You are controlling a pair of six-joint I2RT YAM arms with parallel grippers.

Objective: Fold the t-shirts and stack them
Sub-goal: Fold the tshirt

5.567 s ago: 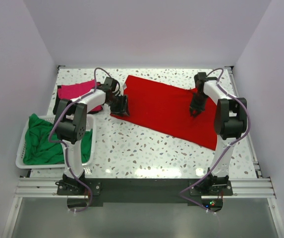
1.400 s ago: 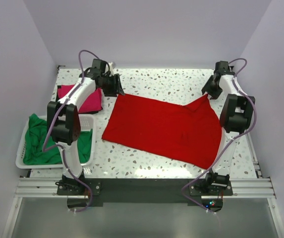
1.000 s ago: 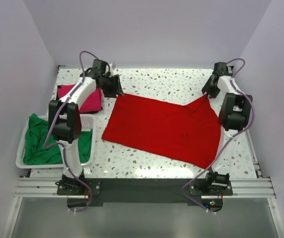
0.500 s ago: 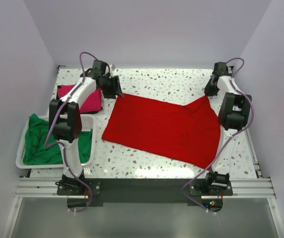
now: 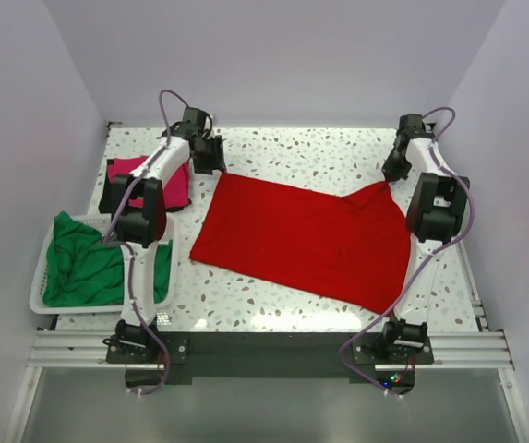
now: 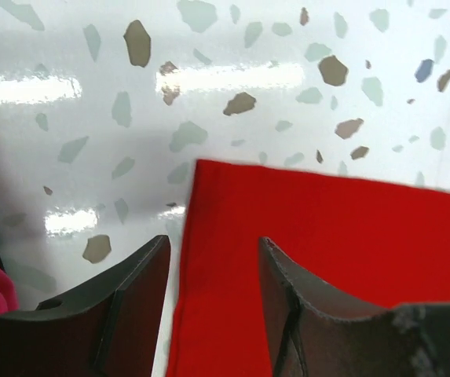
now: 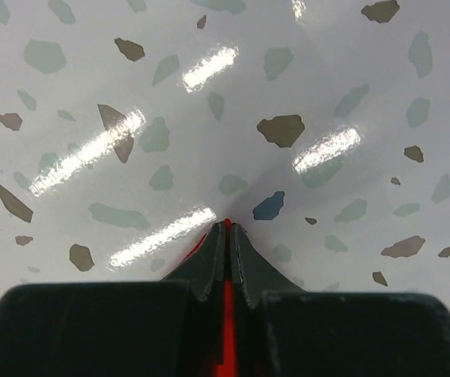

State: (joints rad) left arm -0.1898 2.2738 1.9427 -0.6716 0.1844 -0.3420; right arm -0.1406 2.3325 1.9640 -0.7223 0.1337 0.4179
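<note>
The large red t-shirt lies spread flat on the speckled table. My left gripper is open over its far left corner; in the left wrist view the red cloth lies between and below the spread fingers. My right gripper is shut on the shirt's far right corner, pulled up into a peak; a thin strip of red shows between the closed fingers. The magenta-pink t-shirt lies folded at the far left. The green t-shirt is crumpled in the basket.
A white plastic basket sits at the table's left near edge. White walls enclose the table on three sides. The metal rail with both arm bases runs along the near edge.
The red shirt was dragged toward the near edge and spread wider. Both arms then swung back to its far corners. In the last half second the left gripper shifted slightly; the right stayed.
</note>
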